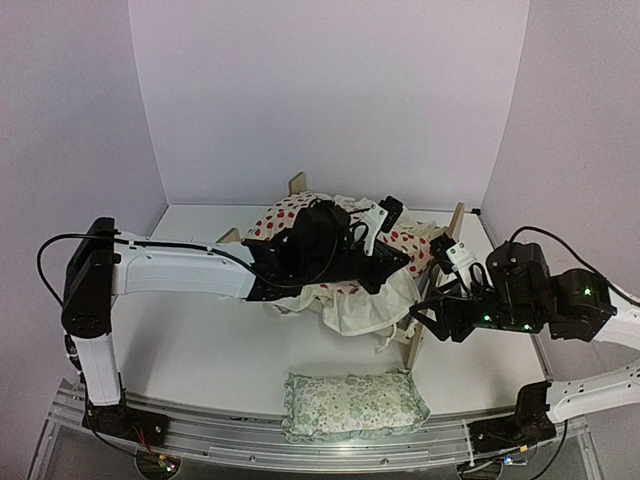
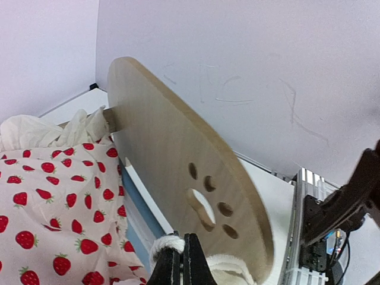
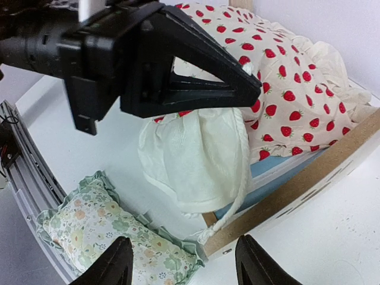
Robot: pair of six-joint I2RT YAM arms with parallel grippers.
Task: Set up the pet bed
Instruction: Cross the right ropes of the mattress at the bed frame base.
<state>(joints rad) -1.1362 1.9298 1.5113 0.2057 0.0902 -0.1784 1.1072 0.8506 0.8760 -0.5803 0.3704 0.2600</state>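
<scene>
We saw the white table (image 1: 200, 330) with the bed (image 3: 309, 178) standing at its middle, toward the back wall, between the two arms. Its arched board with the paw-print cutout rose just beyond the left wrist camera. The strawberry cloth (image 1: 285, 215) lay rumpled on the bed, and its cream underside spilled over the near side, with a white cord hanging down. The floral pillow (image 1: 352, 400) lay flat at the table's near edge, in front of the bed. The left gripper (image 2: 182, 252) hung over the strawberry cloth with its fingers pressed together; we could not tell whether cloth was caught between them. The right gripper (image 3: 184, 249) hovered spread and empty near the bed's corner.
</scene>
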